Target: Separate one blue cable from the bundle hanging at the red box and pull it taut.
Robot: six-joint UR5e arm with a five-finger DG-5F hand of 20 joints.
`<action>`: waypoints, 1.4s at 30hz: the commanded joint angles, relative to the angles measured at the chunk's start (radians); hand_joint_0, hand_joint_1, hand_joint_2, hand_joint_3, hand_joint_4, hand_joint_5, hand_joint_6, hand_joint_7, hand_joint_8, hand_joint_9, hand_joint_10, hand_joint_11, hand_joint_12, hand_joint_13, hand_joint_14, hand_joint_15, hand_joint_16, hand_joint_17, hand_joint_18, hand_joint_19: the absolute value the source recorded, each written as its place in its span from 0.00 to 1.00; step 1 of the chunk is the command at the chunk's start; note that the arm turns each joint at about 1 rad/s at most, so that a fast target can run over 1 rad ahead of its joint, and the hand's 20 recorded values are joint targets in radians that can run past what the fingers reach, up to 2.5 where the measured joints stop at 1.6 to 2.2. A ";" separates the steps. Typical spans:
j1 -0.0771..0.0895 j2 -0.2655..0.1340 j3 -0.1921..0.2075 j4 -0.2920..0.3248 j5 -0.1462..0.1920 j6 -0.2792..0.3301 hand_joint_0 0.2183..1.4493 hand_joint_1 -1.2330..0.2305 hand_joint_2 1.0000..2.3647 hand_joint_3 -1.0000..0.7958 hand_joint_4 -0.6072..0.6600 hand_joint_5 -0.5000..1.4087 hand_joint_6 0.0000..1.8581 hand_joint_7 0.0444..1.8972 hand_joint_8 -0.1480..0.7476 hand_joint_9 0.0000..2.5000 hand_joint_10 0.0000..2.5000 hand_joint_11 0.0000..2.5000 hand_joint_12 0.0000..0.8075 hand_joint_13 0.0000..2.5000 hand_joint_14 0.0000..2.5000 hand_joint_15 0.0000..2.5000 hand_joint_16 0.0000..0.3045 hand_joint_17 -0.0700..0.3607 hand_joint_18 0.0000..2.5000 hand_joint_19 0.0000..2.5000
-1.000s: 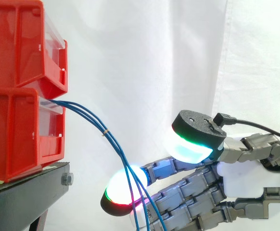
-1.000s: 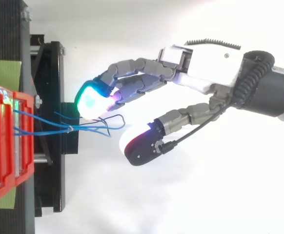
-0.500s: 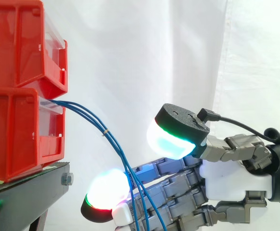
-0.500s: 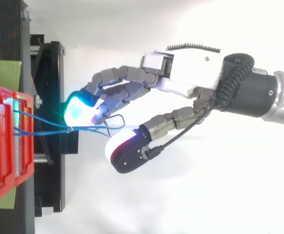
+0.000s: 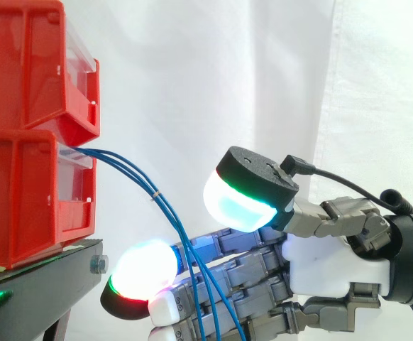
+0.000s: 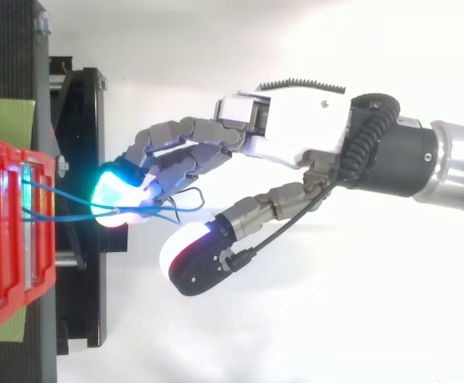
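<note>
The blue cables ran out of the lower red box as a small bundle, bound by a small tie partway down, then hung loose past the edge of the black stand. To separate one well, I judged that a single pad should work in between the strands below the tie, where they fan apart, so that just one cable drops into the gap under the thumb — and the thumb should close on that strand alone before any pull. The pull should go away from the box and slowly, since the tie may drag the whole bundle along. The hand lay level, fingers reaching low toward the stand and the thumb lifted well above them — spread wide, gripping nothing. From the side the strands crossed in front of the fingers. From above the foremost fingertips sat right at the strands, though whether they touched could not be told.
</note>
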 commanded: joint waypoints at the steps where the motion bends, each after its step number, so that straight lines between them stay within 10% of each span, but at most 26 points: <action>1: 0.000 -0.001 0.002 0.001 0.000 0.001 0.33 0.33 0.00 0.31 0.75 0.17 0.27 0.47 0.56 0.31 0.00 0.12 0.34 0.27 0.00 0.05 0.09 0.30 0.26 0.05; 42: -0.020 -0.001 0.003 0.012 -0.057 0.047 0.34 0.34 0.00 0.32 0.74 0.18 0.27 0.53 0.57 0.34 0.00 0.16 0.34 0.30 0.00 0.08 0.08 0.30 0.27 0.07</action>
